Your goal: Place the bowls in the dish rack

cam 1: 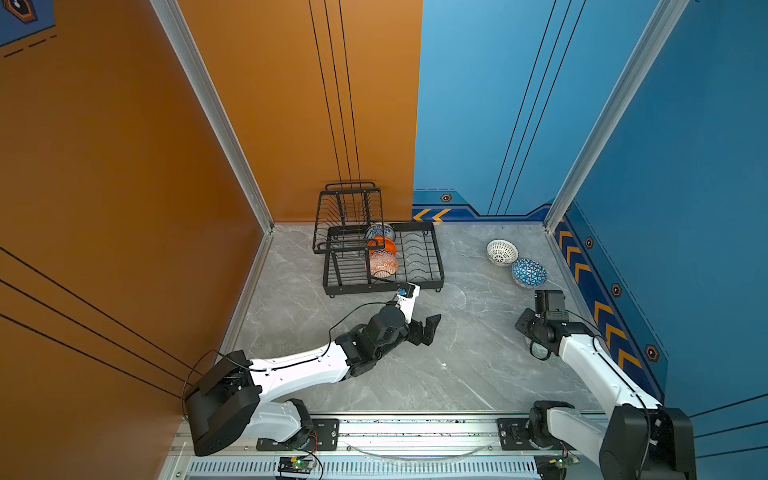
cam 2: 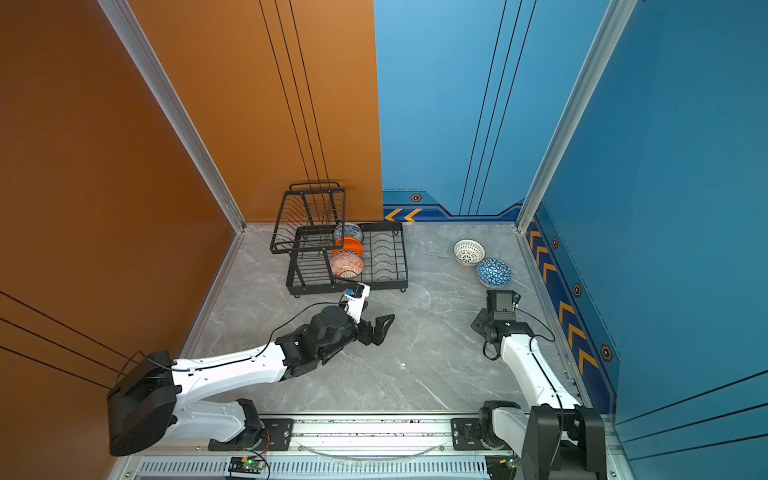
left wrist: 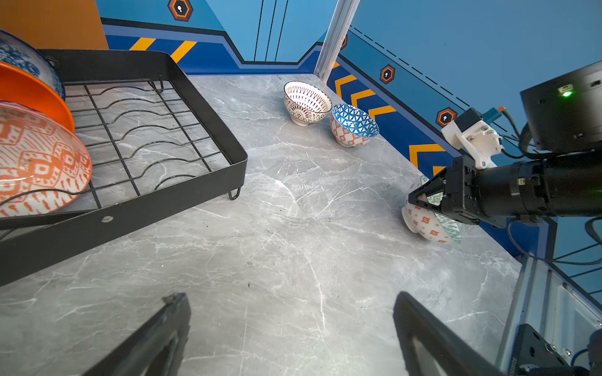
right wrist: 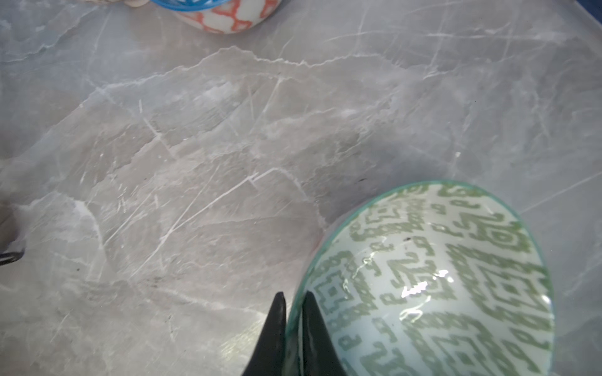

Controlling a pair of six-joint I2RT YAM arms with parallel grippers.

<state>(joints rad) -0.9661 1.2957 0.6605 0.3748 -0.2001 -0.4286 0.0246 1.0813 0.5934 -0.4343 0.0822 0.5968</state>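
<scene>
The bench [cam 1: 457, 365] holds the dish rack [cam 1: 415, 257] at the back, well to the left of the pale green bowl [right wrist: 439, 276]. That bowl is tipped, its rim pinched tight in the right end effector [right wrist: 293, 294]. The left end effector [left wrist: 288, 295], spread wide and empty, hangs nearer the rack, partly in the way.

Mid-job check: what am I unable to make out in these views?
- Pale green bowl: the right arm covers most of it in both top views; the right wrist view's edge cuts it off.
- Right gripper: jaws hidden beneath that arm in both top views.
- Blue-white floral bowl: in both top views partly behind the orange bowl and dish rack wires.
- Whether the pale green bowl is off the table: unclear.
</scene>
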